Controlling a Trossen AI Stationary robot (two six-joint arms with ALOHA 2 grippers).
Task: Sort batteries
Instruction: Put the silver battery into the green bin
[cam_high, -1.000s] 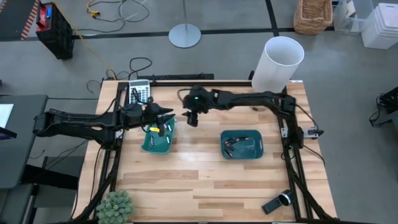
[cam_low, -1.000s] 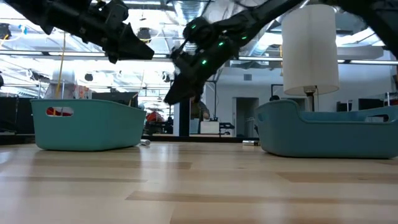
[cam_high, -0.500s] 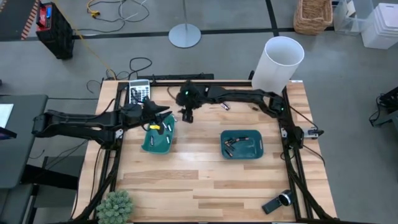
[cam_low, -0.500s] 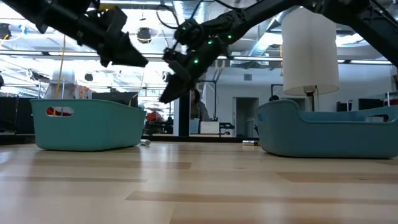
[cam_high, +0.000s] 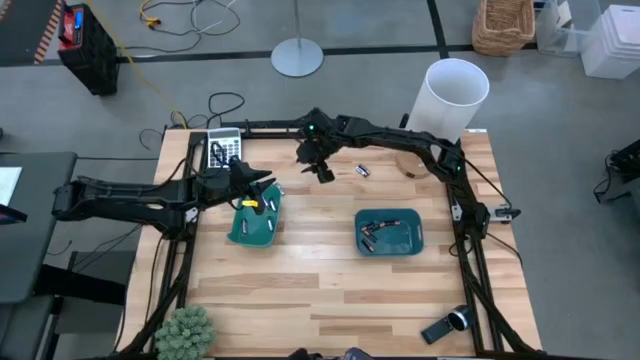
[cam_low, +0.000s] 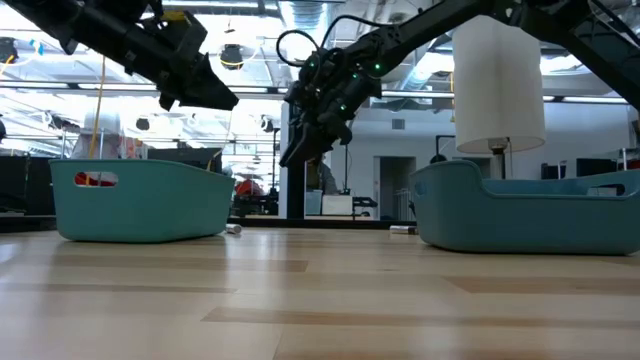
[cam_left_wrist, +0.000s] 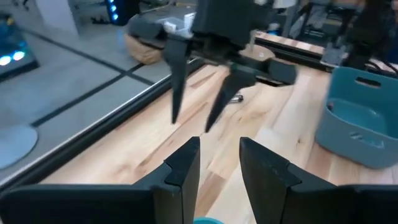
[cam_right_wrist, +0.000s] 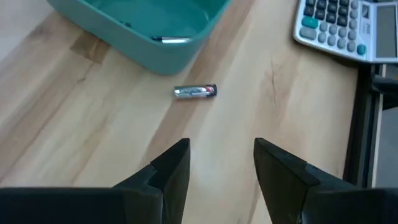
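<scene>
My right fingers (cam_high: 324, 172) hang above the far part of the tabletop (cam_high: 320, 290), spread apart and empty, with bare wood showing between them in my right wrist view. Below them on the wood lies one silvery battery (cam_right_wrist: 195, 91) on its side, just beside the outer wall of the left teal tray (cam_right_wrist: 146, 31) and not touching it. The grey calculator (cam_right_wrist: 339, 28) sits near the tabletop's far edge.

My left fingers (cam_high: 262, 184) hover over the far rim of that same tray, seen from above (cam_high: 252, 225). They stand parted with a narrow gap, and I see nothing between them in my left wrist view (cam_left_wrist: 219, 163); that view looks across at my right fingers with both tips pointing down at the wood.

A few batteries (cam_high: 256, 207) lie inside the left tray. The right teal tray (cam_high: 390, 232) holds several more, darker ones (cam_high: 376, 230). Another loose battery (cam_high: 363, 171) rests on the tabletop just beside my right fingers, towards the tall white cylinder (cam_high: 446, 102) at the far right corner.

In the low view both trays stand flat on the wood, well apart, with my two arms above them.
</scene>
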